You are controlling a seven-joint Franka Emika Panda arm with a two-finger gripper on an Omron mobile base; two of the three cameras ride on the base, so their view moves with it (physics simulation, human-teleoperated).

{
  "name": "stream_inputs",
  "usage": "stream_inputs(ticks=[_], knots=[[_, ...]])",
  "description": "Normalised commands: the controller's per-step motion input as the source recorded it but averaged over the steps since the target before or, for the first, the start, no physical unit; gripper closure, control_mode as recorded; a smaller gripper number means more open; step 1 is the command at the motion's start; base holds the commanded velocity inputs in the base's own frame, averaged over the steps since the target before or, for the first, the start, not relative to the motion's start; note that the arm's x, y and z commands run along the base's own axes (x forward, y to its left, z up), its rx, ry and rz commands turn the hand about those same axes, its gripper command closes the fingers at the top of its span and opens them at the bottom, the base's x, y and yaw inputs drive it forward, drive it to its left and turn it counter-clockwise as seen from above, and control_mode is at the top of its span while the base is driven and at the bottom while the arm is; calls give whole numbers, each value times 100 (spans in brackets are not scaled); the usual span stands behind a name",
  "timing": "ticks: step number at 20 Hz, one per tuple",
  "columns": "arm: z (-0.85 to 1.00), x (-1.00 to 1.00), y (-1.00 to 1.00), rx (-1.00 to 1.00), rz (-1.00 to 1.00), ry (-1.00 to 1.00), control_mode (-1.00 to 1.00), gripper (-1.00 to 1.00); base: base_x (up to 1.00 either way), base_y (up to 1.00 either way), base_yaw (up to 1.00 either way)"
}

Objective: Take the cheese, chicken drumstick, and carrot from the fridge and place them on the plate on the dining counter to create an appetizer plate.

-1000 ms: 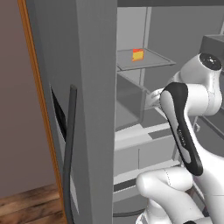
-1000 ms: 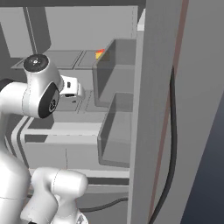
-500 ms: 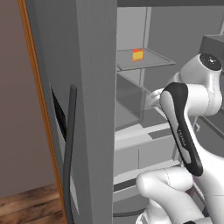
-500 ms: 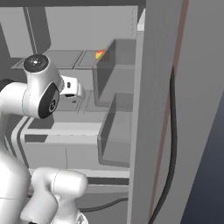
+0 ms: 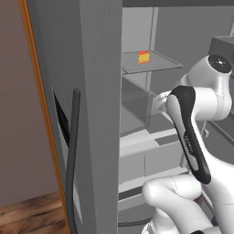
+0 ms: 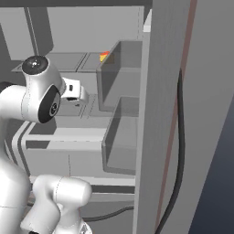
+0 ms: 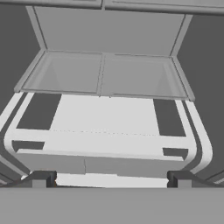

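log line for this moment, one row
stage: reaching into fridge | gripper: open, empty, facing lower shelves | cheese: on upper shelf, untouched | fridge doors: open

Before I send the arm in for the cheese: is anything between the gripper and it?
Nothing visible blocks it. The cheese sits alone on an upper shelf of the open fridge. The open gripper faces a lower shelf, so it must rise past that upper shelf's front edge.

My arm [image 5: 192, 137] — white, dark-jointed, elbow bent and raised, forearm reaching forward. My gripper [image 7: 109, 178] — jaws spread wide, nothing between them, the two dark fingertips [image 7: 41, 178] standing well apart, level.
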Motion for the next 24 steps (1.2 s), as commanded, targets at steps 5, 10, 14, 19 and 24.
stream_inputs(ticks=[5,10,14,19,24], knots=[[30,0,-1,1,-9,-2,-100,-100,0,0,0],[31,1,0,3,-7,-4,-100,-100,0,0,0],[26,16,-8,7,-5,-6,-100,-100,0,0,0],[13,27,0,6,-8,-12,-100,-100,0,0,0],[0,31,0,1,-15,-11,-100,-100,0,0,0]])
